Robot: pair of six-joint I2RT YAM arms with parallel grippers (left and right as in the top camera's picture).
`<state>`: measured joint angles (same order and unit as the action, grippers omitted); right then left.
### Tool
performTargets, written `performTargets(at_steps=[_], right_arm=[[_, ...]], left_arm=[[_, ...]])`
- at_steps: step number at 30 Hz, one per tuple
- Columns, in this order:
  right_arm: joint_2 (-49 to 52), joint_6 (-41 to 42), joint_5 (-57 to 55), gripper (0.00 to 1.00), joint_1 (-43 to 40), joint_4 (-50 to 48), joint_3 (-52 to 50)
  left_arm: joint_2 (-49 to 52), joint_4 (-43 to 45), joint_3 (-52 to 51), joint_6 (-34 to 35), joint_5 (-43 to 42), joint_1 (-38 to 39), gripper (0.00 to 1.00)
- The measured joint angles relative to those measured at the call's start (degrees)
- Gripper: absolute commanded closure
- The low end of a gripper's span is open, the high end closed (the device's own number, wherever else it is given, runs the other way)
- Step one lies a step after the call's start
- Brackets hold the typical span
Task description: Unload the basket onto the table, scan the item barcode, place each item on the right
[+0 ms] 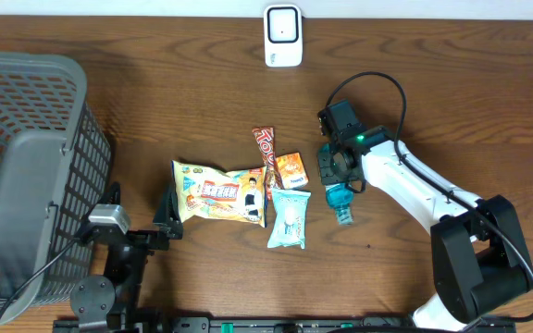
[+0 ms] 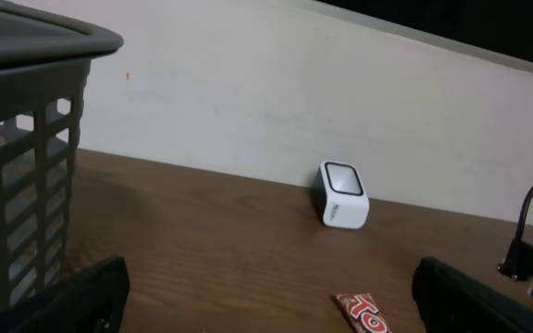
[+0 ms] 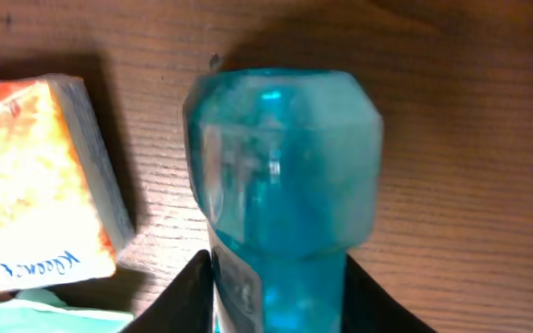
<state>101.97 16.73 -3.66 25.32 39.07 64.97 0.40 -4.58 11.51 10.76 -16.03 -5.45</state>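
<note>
two arms work at a dark wood-grain tabletop [image 1: 155, 92]. the item for scanning looks to be a small see-through blue bottle [image 3: 285, 139]. it lies on its side on the wood, nearer the robot than the white scanner [image 1: 283, 35] and off to the scanner's right.

the right gripper [image 3: 278, 298] sits over the bottle, with one dark finger close on each side of its narrower part. whether the fingers press it or only flank it cannot be told. the left gripper [image 2: 266, 314], well to the scanner's left and close to the robot, has its fingers spread wide with nothing between them.

the bottle looks like hard, smooth plastic: probably light and stiff, rounded enough to roll and glossy enough to slip in a loose pinch. a firm hold across the narrow part seems best, leaving the label free to face the scanner. no barcode is visible.

the tabletop is flat and matte. between the scanner and the robot lie a toffee bar [image 1: 264, 148], a small orange box [image 1: 293, 170] just beside the bottle, a yellow snack bag [image 1: 222, 194] and a pale teal packet [image 1: 289, 218]. a grey slatted basket [image 1: 26, 166] stands far to the scanner's left. a plain pale wall [image 2: 248, 83] rises right behind the scanner.
</note>
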Motion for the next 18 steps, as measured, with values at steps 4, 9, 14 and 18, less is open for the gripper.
performTargets(at_steps=[4, 9, 14, 18], right_arm=[[0.0, 0.7, 0.04, 0.74, 0.0, -0.59, 0.0], [-0.02, 1.44, 0.22, 0.73, 0.02, -0.76, 0.02], [-0.02, 2.36, 0.15, 0.64, 0.0, -2.21, 0.0], [-0.02, 3.61, -0.07, 0.7, 0.0, -6.27, -1.05]], left_arm=[[0.02, 0.02, 0.0, 0.0, 0.0, 0.0, 0.02], [0.04, 0.0, 0.0, 0.0, 0.02, 0.0, 0.02], [0.04, 0.0, 0.0, 0.0, 0.0, 0.0, 0.02], [0.09, -0.02, 0.0, 0.0, 0.0, 0.0, 0.02]])
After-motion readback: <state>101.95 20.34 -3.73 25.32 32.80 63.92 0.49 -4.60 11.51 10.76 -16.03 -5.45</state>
